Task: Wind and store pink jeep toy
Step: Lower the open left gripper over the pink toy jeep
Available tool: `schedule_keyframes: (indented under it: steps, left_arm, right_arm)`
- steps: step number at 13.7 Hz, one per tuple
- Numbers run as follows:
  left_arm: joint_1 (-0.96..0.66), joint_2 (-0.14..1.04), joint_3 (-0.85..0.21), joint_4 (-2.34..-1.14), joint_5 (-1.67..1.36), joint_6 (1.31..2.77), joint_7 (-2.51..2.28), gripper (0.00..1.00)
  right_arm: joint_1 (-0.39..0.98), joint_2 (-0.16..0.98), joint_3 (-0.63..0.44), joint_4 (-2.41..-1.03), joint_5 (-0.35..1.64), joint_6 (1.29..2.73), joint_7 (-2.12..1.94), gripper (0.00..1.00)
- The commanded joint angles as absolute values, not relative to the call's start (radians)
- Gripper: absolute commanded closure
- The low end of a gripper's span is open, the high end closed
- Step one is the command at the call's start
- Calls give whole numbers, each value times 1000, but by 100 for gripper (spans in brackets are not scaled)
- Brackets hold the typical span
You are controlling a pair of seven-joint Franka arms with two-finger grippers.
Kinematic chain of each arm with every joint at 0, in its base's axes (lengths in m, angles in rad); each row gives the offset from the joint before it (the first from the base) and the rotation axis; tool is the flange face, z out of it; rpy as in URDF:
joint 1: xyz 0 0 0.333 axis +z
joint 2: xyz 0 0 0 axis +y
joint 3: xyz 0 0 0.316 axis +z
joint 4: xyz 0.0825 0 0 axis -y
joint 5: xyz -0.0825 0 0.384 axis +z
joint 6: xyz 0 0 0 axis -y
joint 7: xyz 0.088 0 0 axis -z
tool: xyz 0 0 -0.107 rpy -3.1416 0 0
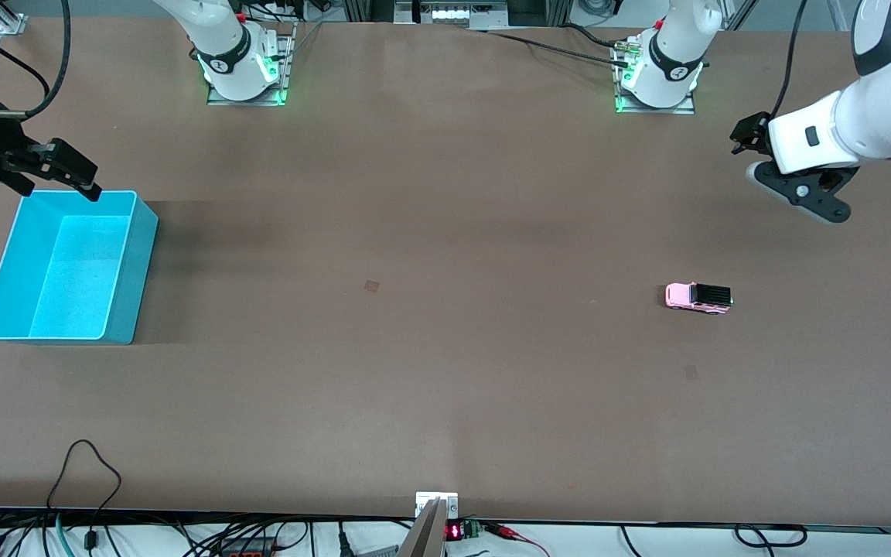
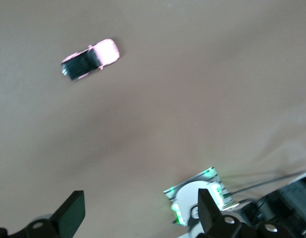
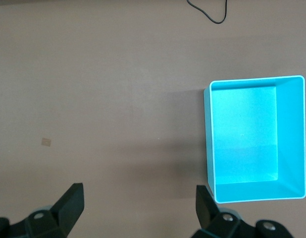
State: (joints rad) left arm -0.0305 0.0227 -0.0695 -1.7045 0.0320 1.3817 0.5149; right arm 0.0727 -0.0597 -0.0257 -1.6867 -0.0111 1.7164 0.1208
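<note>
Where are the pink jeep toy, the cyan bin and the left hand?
pink jeep toy (image 1: 698,297): front view, on the body beside its black roof panel.
cyan bin (image 1: 144,259): front view, on the outer side wall.
left hand (image 2: 138,213): left wrist view, midway between its open fingertips.

Even overhead light, soft shadows; pink jeep toy blurred in left wrist view
</note>
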Motion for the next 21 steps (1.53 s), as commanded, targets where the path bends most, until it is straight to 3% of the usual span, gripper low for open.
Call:
schedule_keyframes:
  steps: [1,4,9,15,21]
  left_arm:
    - [-3,51,-69,-1724,54,1440,734,0]
    - [18,51,-69,-1831,106,1569,935,0]
    - [44,81,-69,-2031,136,1951,1242,0]
    - [89,297,-69,-2078,193,2322,1479,0]
    - [106,356,-71,-2198,193,2577,1511,0]
  right_arm:
    - [67,-81,-20,-1703,-9,1721,114,0]
    - [67,-81,-20,-1704,-9,1721,114,0]
    - [67,-81,-20,-1704,-9,1724,114,0]
    - [66,-81,-20,-1704,-9,1723,114,0]
    - [66,-81,-20,-1704,-9,1723,114,0]
